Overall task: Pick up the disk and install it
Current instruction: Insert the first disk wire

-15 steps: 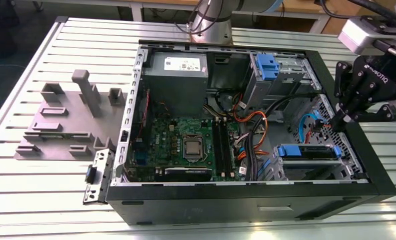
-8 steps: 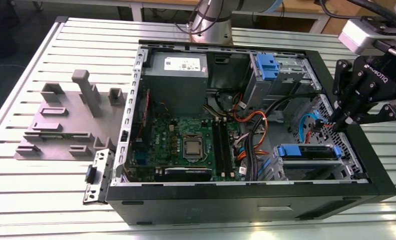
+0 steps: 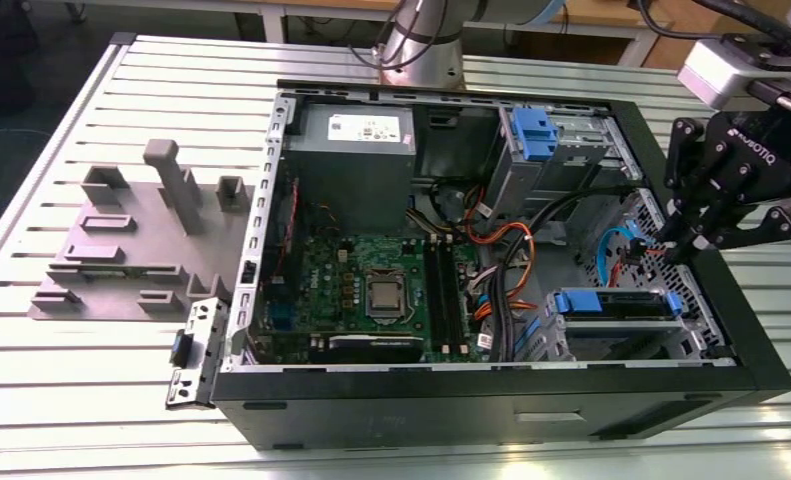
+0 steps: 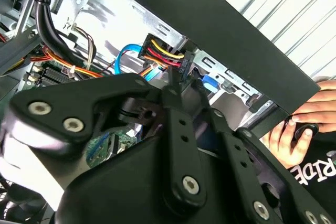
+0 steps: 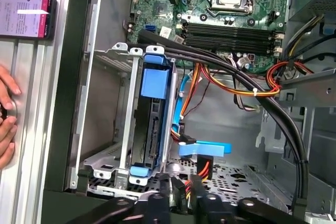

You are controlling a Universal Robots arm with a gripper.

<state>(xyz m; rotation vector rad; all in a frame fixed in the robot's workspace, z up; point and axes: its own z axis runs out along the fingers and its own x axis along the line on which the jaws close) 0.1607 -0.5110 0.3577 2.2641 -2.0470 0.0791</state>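
Disk [image 5: 153,124] sits edge-up in metal drive cage [image 5: 107,166] inside open computer case [image 3: 502,400] on slatted counter [image 3: 75,400]; blue plastic carrier frames dark drive body, label side not visible. Long axis runs along cage slot, toward motherboard [image 5: 226,3]. Gripper [image 5: 181,192] part open near black connector [image 4: 181,69] of red-yellow-black power cable [image 4: 160,53] beside cage. Person's hand [image 5: 6,108] rests on counter near phone [image 5: 26,17]; screen writing unreadable

PC case [image 3: 502,400] lies open on slatted table [image 3: 88,400], fixture block [image 3: 128,250] at exterior view's left. Motherboard [image 3: 368,280] mid-case, PSU [image 3: 355,140] behind it. Disk [image 5: 152,114] sits in drive cage [image 3: 622,320], gripper [image 3: 695,235] just above case's right wall.
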